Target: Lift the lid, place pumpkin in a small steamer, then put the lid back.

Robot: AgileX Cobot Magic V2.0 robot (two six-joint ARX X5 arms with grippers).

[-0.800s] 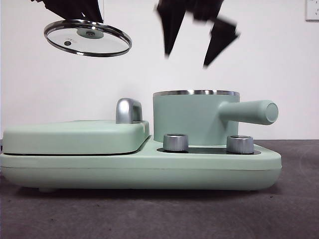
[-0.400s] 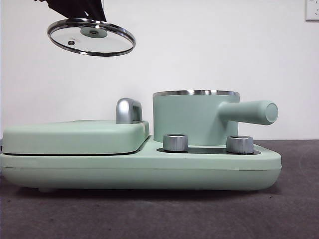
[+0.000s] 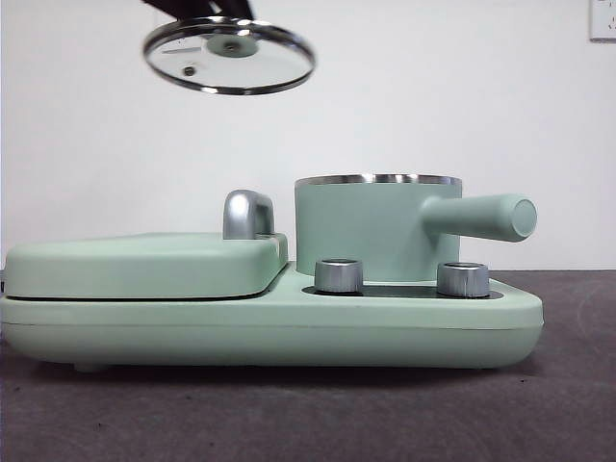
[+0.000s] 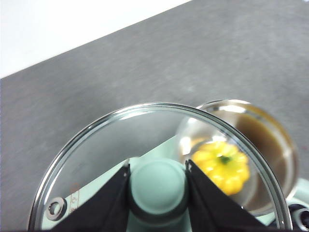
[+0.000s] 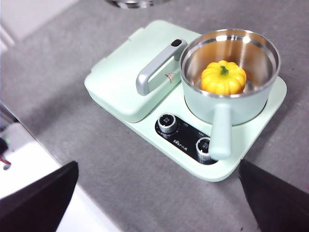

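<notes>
So the lid (image 3: 229,56) is up in the air right now, hanging high above the cooker and a bit tilted. From the front it's over the gap between the flat griddle cover (image 3: 144,264) and the small steamer (image 3: 377,226), not directly over the pot, and well clear of its rim. The left gripper (image 4: 158,181) has it by the little mint knob (image 4: 157,186), one black jaw pressed against each side, a proper pinch. In the front view only the dark tips of that gripper show at the top edge, right above the knob.

Through the glass in the left wrist view you can make out the pumpkin (image 4: 221,166), yellow with its green stem, sitting down inside the steamer's shiny steel bowl. The right wrist view shows it more plainly: pumpkin (image 5: 223,77) on the bottom of the open pot (image 5: 231,77), stem up, with steel showing around it. The pot's stub handle (image 5: 219,131) pokes out over the black control panel, ending near one of the two chrome dials (image 5: 167,123).

The pot sits on the wide mint base (image 5: 145,140), next to the griddle cover with its chrome handle (image 5: 155,68). The whole unit is on a dark grey table (image 5: 96,159).

The right gripper (image 5: 159,203) is hanging well back and high over the appliance, jaws spread wide apart at the picture's two lower corners, with nothing between them. It doesn't show in the front view at all.
</notes>
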